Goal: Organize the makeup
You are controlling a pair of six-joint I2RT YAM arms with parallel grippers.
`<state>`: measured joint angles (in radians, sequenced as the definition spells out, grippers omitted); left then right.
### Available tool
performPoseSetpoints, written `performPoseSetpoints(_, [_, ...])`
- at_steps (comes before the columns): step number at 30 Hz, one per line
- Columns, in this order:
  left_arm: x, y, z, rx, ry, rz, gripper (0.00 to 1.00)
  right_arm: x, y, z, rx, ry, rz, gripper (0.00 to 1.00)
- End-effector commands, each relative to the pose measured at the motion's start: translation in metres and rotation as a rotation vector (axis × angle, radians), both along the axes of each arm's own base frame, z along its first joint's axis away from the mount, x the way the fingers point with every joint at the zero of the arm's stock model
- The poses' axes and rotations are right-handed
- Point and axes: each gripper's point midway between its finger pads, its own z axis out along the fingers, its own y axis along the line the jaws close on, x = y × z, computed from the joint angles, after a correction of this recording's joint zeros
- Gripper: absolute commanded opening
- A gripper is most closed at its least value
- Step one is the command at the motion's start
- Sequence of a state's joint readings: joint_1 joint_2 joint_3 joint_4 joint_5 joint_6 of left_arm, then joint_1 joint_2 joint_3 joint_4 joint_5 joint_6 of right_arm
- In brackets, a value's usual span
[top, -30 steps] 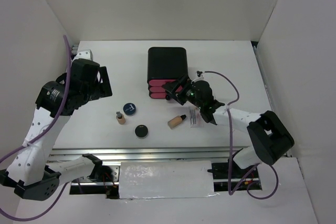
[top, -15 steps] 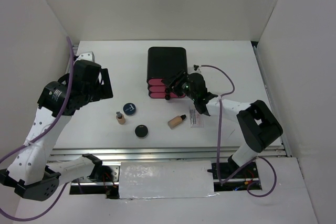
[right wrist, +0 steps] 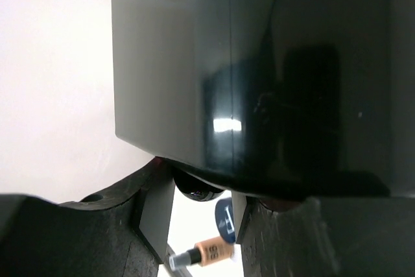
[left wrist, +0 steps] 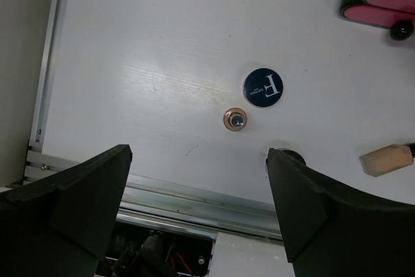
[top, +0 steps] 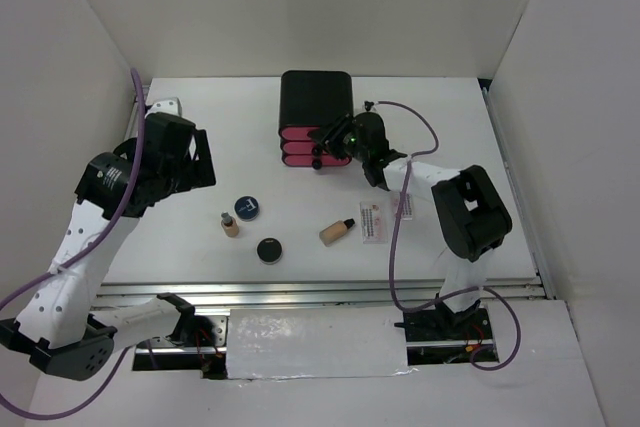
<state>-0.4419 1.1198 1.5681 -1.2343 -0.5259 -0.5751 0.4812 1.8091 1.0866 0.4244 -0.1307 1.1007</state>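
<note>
While the left gripper (left wrist: 200, 157) is hovering agape at nine o'clock, the right gripper (right wrist: 198, 211) is straddling a drawer knob (right wrist: 196, 191) at twelve, clamping unclear, probably needing a pull toward six.

So the box (top: 317, 107) sits at the back middle of the table (top: 450, 117), drawers (top: 298, 147) stacked on its near face, with the right gripper (top: 328, 147) right up against their right end. Everything else is in front. The lettered compact (top: 246, 208) is left of centre, the upright bottle (top: 230, 224) just beside it on the left and a bit nearer. The plain compact (top: 268, 249) is nearest the arms. Right of that lies the tipped bottle (top: 337, 232), then one sachet (top: 372, 223) just beside it, and the second sachet (top: 404, 205) further right, partly under the arm.
</note>
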Motion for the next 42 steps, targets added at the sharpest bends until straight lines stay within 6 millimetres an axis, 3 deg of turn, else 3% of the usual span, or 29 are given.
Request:
performPoseSetpoints(1, [0.005, 0.002, 0.009, 0.022, -0.03, -0.002, 0.99, 0.026, -0.002, 0.04, 0.029, -0.101, -0.015, 0.31])
performPoseSetpoints(5, [0.006, 0.003, 0.01, 0.025, -0.033, 0.005, 0.99, 0.018, 0.001, 0.045, 0.063, -0.113, 0.014, 0.29])
performPoseSetpoints(8, [0.005, 0.003, 0.009, 0.02, -0.035, 0.003, 0.99, 0.0, -0.002, 0.035, 0.1, -0.084, 0.015, 0.3])
performPoseSetpoints(15, [0.006, -0.003, 0.005, 0.002, -0.026, -0.017, 0.99, -0.024, -0.009, 0.044, 0.115, -0.095, 0.015, 0.3])
performPoseSetpoints(17, [0.006, -0.004, 0.005, -0.007, -0.026, -0.022, 0.99, -0.031, -0.011, 0.038, 0.113, -0.083, 0.014, 0.3])
performPoseSetpoints(24, [0.001, -0.004, 0.001, -0.025, -0.028, -0.022, 0.99, -0.064, -0.015, 0.052, 0.131, -0.107, 0.037, 0.3])
performPoseSetpoints(31, [-0.001, -0.009, -0.006, -0.049, -0.012, -0.027, 0.99, -0.09, -0.019, 0.048, 0.13, -0.105, 0.048, 0.32])
performPoseSetpoints(34, [-0.004, -0.01, -0.007, -0.066, -0.017, -0.026, 0.99, -0.099, -0.022, 0.04, 0.129, -0.09, 0.051, 0.34])
performPoseSetpoints(42, [-0.008, -0.011, -0.011, -0.084, -0.017, -0.031, 0.99, -0.1, -0.024, 0.043, 0.09, -0.11, 0.049, 0.57])
